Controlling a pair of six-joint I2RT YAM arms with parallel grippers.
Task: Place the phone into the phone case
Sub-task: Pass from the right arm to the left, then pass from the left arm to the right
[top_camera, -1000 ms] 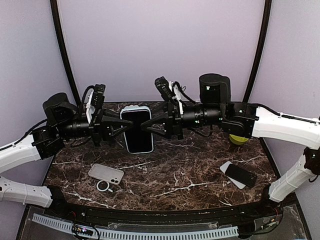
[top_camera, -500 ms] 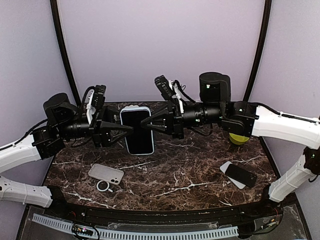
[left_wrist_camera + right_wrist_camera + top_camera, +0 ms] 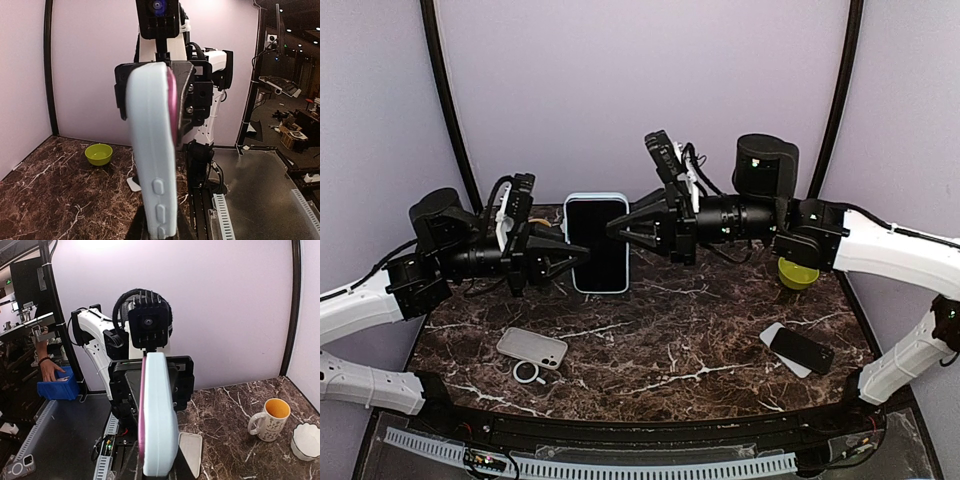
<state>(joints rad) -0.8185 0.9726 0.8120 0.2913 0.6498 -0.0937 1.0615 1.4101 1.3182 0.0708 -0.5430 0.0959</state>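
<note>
A phone with a dark screen point(image 3: 597, 243) sits in a light-blue case point(image 3: 573, 240) and hangs upright in the air between my two grippers. My left gripper point(image 3: 566, 257) is shut on its left edge and my right gripper point(image 3: 620, 229) is shut on its right edge. In the left wrist view the case's side with buttons point(image 3: 152, 165) fills the middle, a pink phone rim point(image 3: 171, 107) beside it, and my left gripper point(image 3: 159, 231) clamps its lower end. In the right wrist view the case point(image 3: 160, 415) stands between my right gripper point(image 3: 159, 466).
A pale grey case point(image 3: 532, 347) and a ring point(image 3: 525, 372) lie front left. A black phone point(image 3: 802, 350) on a white case lies front right. A green bowl point(image 3: 797, 274) is under the right arm. A mug point(image 3: 268, 419) and white bowl point(image 3: 306, 440) show in the right wrist view.
The cased phone has risen and shifted slightly right, held by both grippers. The right arm has lifted and moved right with it; the left gripper stayed about where it was.
</note>
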